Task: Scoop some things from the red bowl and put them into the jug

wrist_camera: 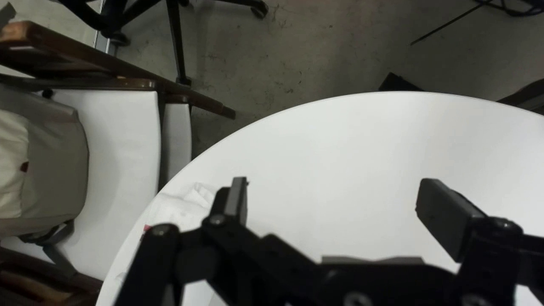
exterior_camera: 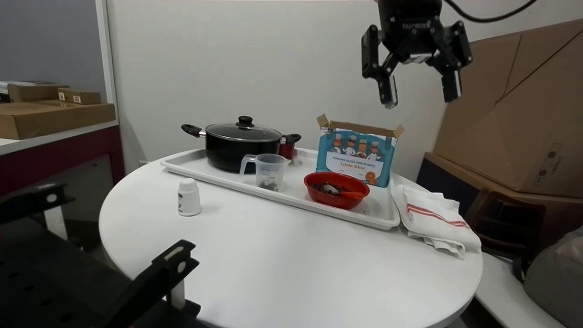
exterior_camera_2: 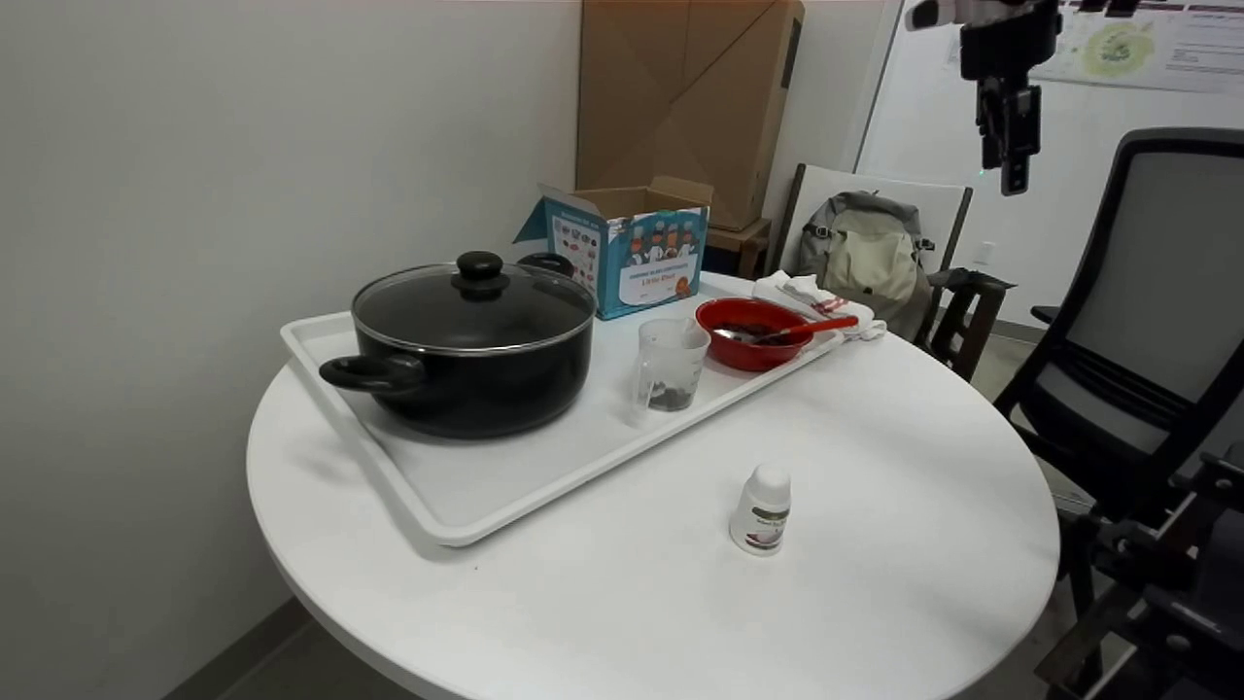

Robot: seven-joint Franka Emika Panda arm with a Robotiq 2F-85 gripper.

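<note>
The red bowl (exterior_camera: 325, 197) stands on the white tray (exterior_camera: 291, 202) with dark bits inside. It also shows in an exterior view (exterior_camera_2: 736, 353). A spoon with a red handle (exterior_camera_2: 826, 326) leans in it, its grey head among the bits. The jug, a clear measuring cup (exterior_camera: 270, 167), stands upright beside the bowl with some dark pieces at its bottom; it also shows in an exterior view (exterior_camera_2: 671, 355). My gripper (exterior_camera: 421, 94) is open and empty, high above the table and apart from everything. In the wrist view the gripper (wrist_camera: 333, 189) has only table between its fingers; bowl and jug are out of that view.
A black lidded pot (exterior_camera: 241, 148) stands on the tray near the jug. A blue box (exterior_camera: 355, 157) stands behind the bowl. A white cloth (exterior_camera: 432, 216) lies by the tray's end. A small white bottle (exterior_camera_2: 761, 510) stands on the round table (exterior_camera_2: 622, 583).
</note>
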